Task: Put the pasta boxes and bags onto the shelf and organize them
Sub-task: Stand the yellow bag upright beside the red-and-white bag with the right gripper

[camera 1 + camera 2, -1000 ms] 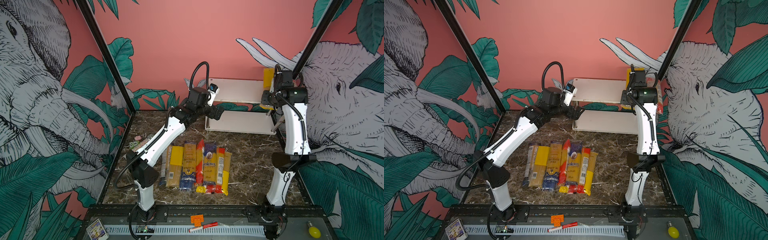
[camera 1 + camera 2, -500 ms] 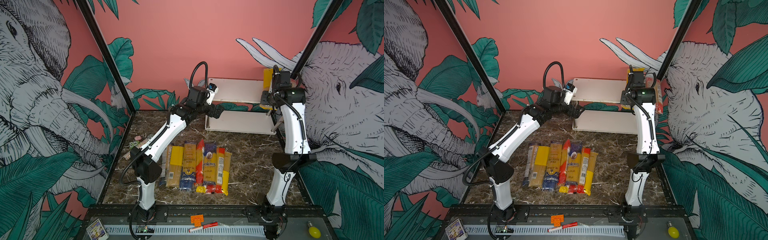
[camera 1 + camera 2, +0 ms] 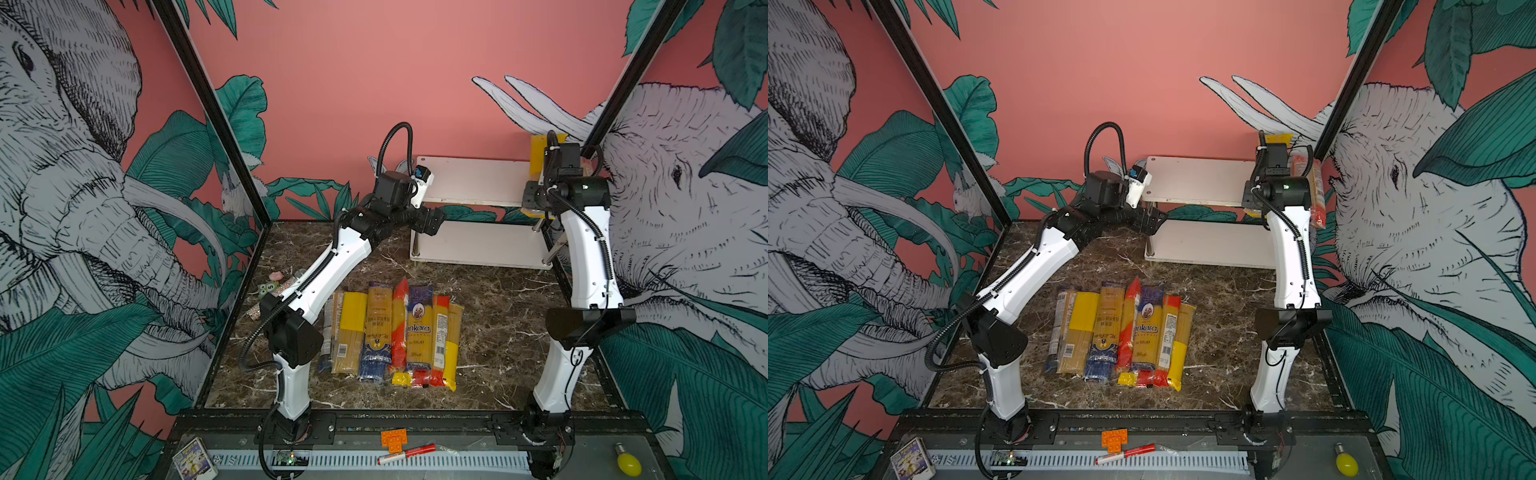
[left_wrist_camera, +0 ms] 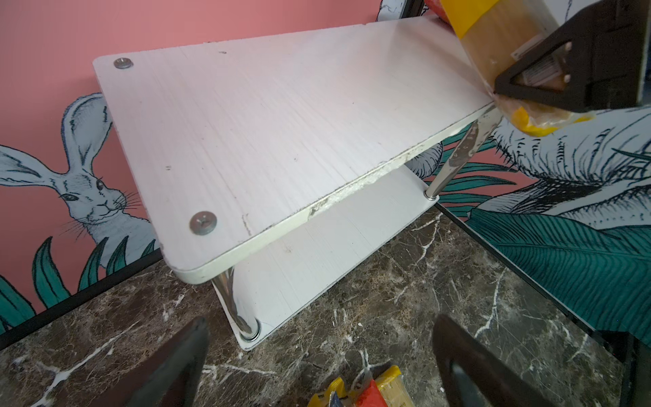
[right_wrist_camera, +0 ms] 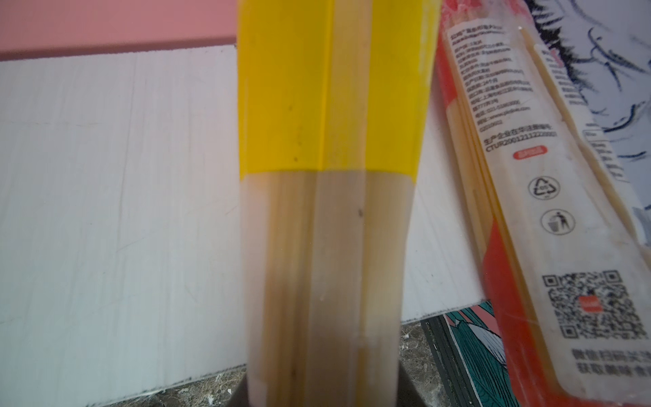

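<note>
Spaghetti bag (image 5: 331,141), yellow-ended, is clamped in my right fingers (image 4: 584,70) at the right end of the shelf (image 4: 281,116) top; left fingers (image 4: 183,366) wide apart near its left end.

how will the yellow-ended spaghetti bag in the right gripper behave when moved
The yellow-ended spaghetti bag probably acts fairly stiff: its packed strands run straight. Its glossy film may slip in the right gripper. Thin strands could snap if bent.

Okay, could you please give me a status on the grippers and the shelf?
Left gripper open, at left end of shelf. Right gripper shut on yellow-ended pack, over the right end. Red pack beside it; other packs on the tabletop.
</note>
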Robot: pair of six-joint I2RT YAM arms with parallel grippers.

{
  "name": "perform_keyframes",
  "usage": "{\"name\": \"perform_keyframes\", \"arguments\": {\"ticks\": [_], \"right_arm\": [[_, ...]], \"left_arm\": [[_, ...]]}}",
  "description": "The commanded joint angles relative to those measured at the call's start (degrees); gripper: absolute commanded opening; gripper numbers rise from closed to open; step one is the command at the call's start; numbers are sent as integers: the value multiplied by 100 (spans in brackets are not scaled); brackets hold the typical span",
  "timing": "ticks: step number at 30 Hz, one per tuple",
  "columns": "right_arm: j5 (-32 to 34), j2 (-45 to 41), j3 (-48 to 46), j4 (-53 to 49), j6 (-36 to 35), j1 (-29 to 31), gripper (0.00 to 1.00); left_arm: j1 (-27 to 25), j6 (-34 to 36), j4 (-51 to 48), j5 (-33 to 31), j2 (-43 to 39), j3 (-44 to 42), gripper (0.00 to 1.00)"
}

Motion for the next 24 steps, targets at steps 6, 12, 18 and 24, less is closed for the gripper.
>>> {"name": "perform_keyframes", "arguments": {"ticks": [6,12,18,24], "right_arm": [[589,-66,15,935,-190,-72,47],[659,-18,-10,891,-245,-116,47],[718,65,2,747,-264,-185,47],[738,72,-34,697,-265,-252,47]], "left_arm": [[8,-108,-145,83,72,557,99],[7,-105,-180,68,136,628,99],[7,-110,-216,16,143,624,99],[9,-107,-255,-29,122,576,99]]}}
